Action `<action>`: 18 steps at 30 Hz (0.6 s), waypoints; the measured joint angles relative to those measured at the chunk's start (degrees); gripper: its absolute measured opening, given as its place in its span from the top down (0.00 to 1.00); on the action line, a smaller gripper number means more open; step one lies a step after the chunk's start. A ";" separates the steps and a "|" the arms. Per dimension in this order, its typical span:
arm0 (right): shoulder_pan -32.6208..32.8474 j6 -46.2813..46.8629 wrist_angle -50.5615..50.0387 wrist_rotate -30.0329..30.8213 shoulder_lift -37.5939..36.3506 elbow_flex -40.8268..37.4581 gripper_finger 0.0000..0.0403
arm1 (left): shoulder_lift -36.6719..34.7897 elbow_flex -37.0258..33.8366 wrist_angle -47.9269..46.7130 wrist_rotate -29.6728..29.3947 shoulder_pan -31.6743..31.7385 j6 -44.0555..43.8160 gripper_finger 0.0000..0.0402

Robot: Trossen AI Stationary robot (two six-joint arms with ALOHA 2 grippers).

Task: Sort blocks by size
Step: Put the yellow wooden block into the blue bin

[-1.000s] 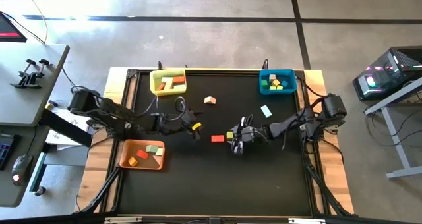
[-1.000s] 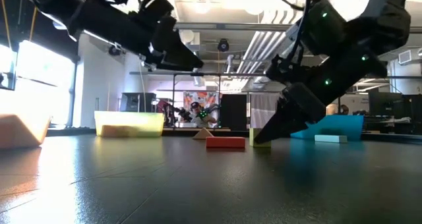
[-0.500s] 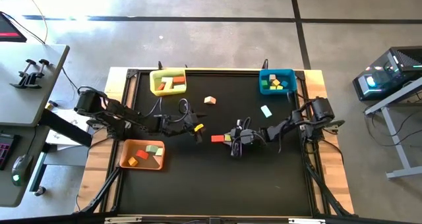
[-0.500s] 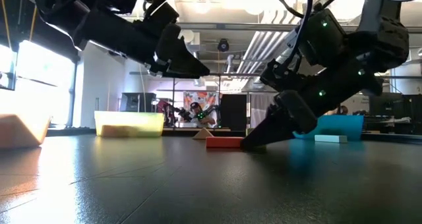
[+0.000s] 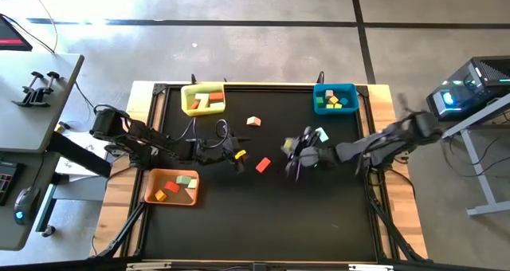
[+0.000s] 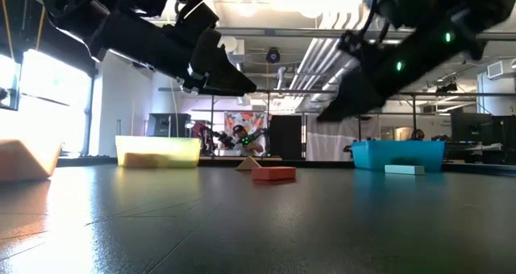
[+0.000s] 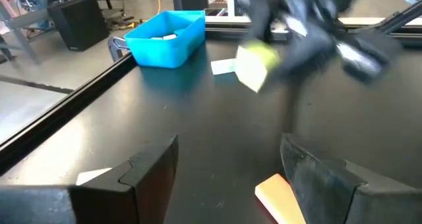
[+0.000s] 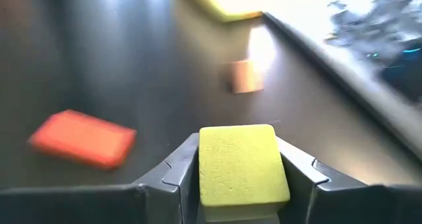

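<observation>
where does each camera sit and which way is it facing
High view: overhead, straight down on the table, both arms in frame.
Low view: table height, level across it; both arms enter from above.
Left wrist view: between its open fingers.
Right wrist view: right tool shut on the yellow-green block.
Shared: the red block.

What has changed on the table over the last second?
The right gripper closed on the small yellow-green block, lifted it off the black table and swung toward the blue bin. The flat red block was nudged askew. The left gripper still hovers open; the bins stayed put.
</observation>
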 joint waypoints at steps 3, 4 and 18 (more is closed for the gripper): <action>-3.36 -2.28 -7.41 2.07 -8.64 0.00 0.67 | 0.00 0.00 0.00 0.00 0.00 -0.14 0.37; -4.76 -2.42 -9.66 2.06 -11.32 0.00 0.67 | 0.00 0.00 0.00 0.00 0.00 -0.16 0.37; -38.00 -3.86 -27.95 -8.40 -18.83 0.00 0.66 | -0.04 0.00 -0.20 -0.02 0.00 -0.15 0.37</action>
